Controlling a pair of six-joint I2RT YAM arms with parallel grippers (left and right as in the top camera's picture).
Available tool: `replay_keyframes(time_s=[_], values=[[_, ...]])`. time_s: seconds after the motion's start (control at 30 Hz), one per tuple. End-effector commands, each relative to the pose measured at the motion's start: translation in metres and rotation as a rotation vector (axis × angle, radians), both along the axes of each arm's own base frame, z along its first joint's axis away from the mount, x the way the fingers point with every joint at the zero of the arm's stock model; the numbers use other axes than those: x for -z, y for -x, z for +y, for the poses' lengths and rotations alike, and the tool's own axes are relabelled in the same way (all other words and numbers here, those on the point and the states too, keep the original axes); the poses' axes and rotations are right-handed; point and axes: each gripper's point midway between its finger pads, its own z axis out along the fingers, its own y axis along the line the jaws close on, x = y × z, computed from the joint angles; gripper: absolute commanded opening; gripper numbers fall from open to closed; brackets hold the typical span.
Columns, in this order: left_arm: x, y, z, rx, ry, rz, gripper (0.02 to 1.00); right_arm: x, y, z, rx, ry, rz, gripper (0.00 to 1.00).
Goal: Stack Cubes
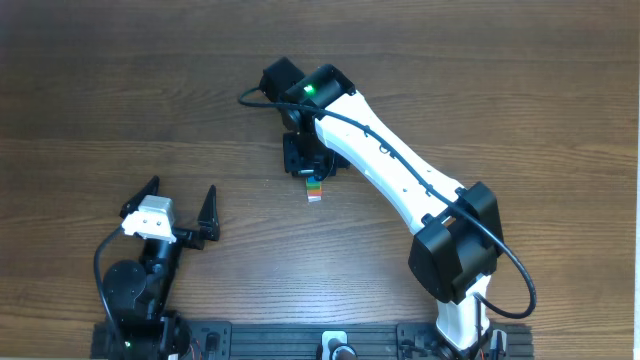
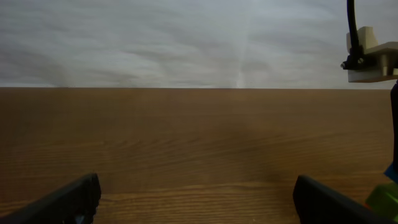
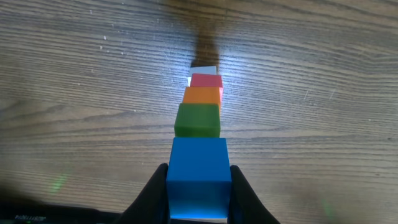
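A leaning column of cubes (image 1: 314,190) stands on the wooden table (image 1: 120,90), near its middle. From the table upward they are white (image 3: 204,70), red (image 3: 206,80), orange (image 3: 203,95) and green (image 3: 198,119). A blue cube (image 3: 199,158) is directly over the green one, and my right gripper (image 3: 199,171) is shut on its two sides. I cannot tell whether blue rests on green. The right gripper (image 1: 305,160) hangs above the stack. My left gripper (image 1: 181,188) stands open and empty at the front left, well apart from the stack.
The left wrist view catches a sliver of the blue cube (image 2: 392,171) and the green cube (image 2: 382,200) at its edge, with part of the right arm (image 2: 373,56) above them. Bare wood surrounds the stack on all sides.
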Motion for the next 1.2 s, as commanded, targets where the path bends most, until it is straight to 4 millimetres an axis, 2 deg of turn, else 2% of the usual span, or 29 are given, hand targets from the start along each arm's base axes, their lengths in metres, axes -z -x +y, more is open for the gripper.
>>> replay_keyframes(time_s=[0.03, 0.67, 1.03, 1.1, 1.2], values=[[0.001, 0.0, 0.001, -0.005, -0.015, -0.003, 1.0, 0.007, -0.001, -0.001, 0.004, 0.028, -0.005, 0.012], [0.001, 0.0, 0.001, -0.006, -0.014, -0.003, 1.0, 0.015, 0.001, 0.0, -0.002, 0.039, 0.01, 0.009], [0.001, 0.0, 0.001, -0.005, -0.014, -0.003, 1.0, 0.026, 0.01, 0.0, -0.002, 0.045, 0.041, 0.014], [0.001, 0.0, 0.001, -0.006, -0.015, -0.003, 1.0, 0.026, 0.009, 0.001, 0.0, 0.043, 0.037, 0.036], [0.001, 0.0, 0.001, -0.005, -0.014, -0.003, 1.0, 0.026, 0.009, 0.001, 0.001, 0.042, 0.037, 0.174]])
